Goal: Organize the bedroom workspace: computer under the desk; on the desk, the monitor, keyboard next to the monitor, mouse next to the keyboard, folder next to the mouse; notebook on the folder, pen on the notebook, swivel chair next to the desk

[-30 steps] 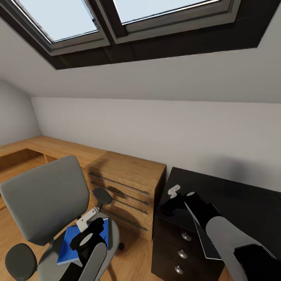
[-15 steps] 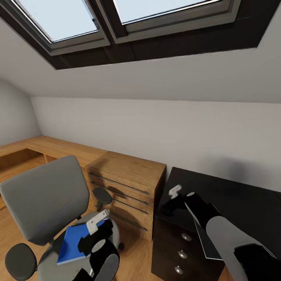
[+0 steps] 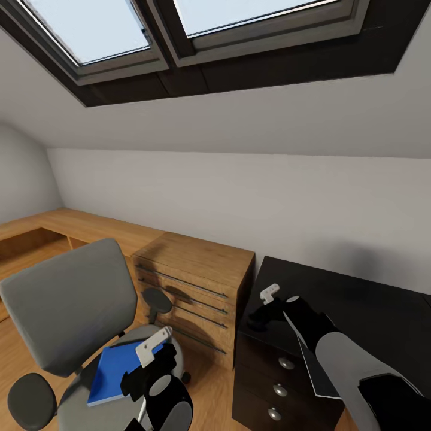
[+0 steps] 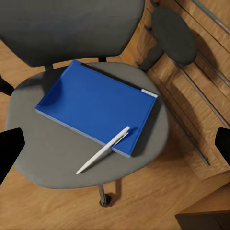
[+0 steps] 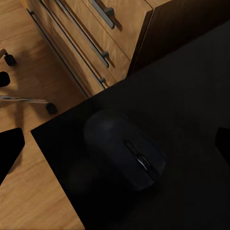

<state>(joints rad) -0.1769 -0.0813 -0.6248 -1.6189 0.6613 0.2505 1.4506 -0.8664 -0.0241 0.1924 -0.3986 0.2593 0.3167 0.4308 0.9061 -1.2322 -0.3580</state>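
The blue folder [image 4: 98, 106] lies flat on the grey swivel chair [image 3: 66, 311] seat, lower left of the head view, with the white pen [image 4: 103, 150] across its near corner. The left gripper [image 3: 148, 354] hangs above it, fingers spread apart. Over at lower right, the black mouse [image 5: 127, 149] sits near the desk [image 3: 353, 305] corner, right gripper [image 3: 267, 299] open above it. A wooden drawer chest [image 3: 194, 287] stands between chair and desk.

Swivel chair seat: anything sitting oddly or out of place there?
Yes. The pen lies half on the blue folder, its tip end hanging off the folder's edge onto the swivel chair seat. The folder sits skewed on the seat rather than on the desk. Nothing looks damaged.
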